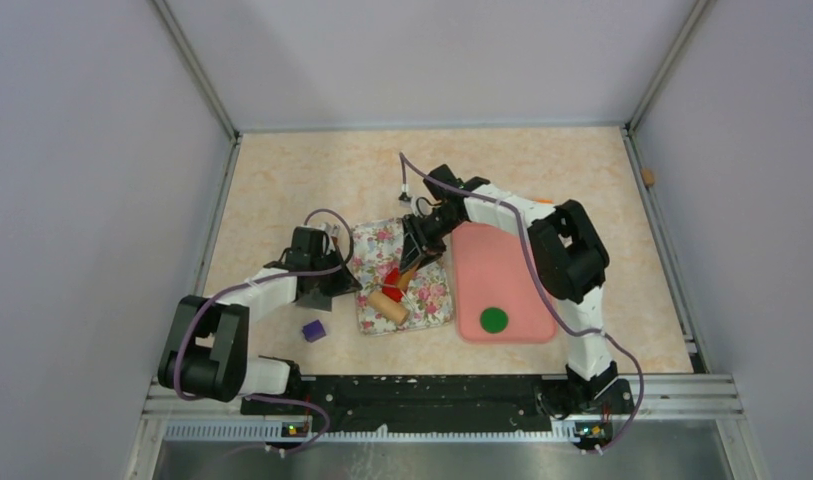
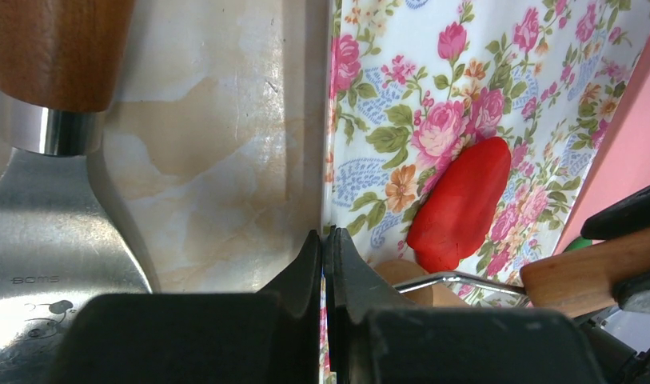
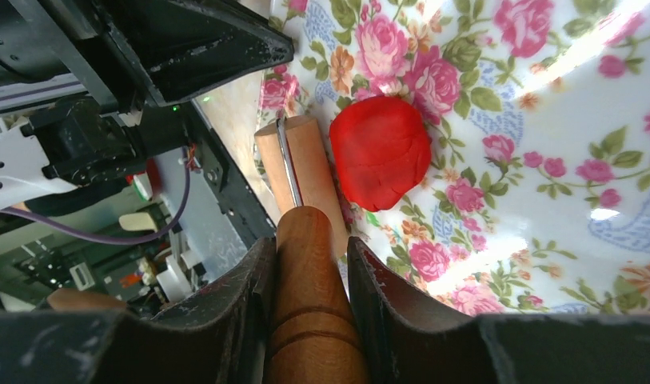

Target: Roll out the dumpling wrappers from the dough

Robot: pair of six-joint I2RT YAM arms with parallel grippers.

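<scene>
We're mid rolling step: right fingers (image 3: 249,292) grasp the roller (image 3: 313,180) by its handle, left fingers (image 2: 297,276) clench the edge of the floral mat (image 2: 497,72). The red dough (image 3: 380,152) lies mid-frame on the mat, a lump beside the roller; next we'd press across it.

Plain grey walls (image 1: 82,150) enclose a beige marbled tabletop (image 1: 312,170)

A robotics lab test cell: plain pale grey wall panels (image 1: 82,180) box in a beige marble-patterned tabletop (image 1: 302,170). The black-and-white left robot arm (image 1: 262,290) and right robot arm (image 1: 502,205) are bolted to a slotted aluminium rail (image 1: 432,430).
</scene>
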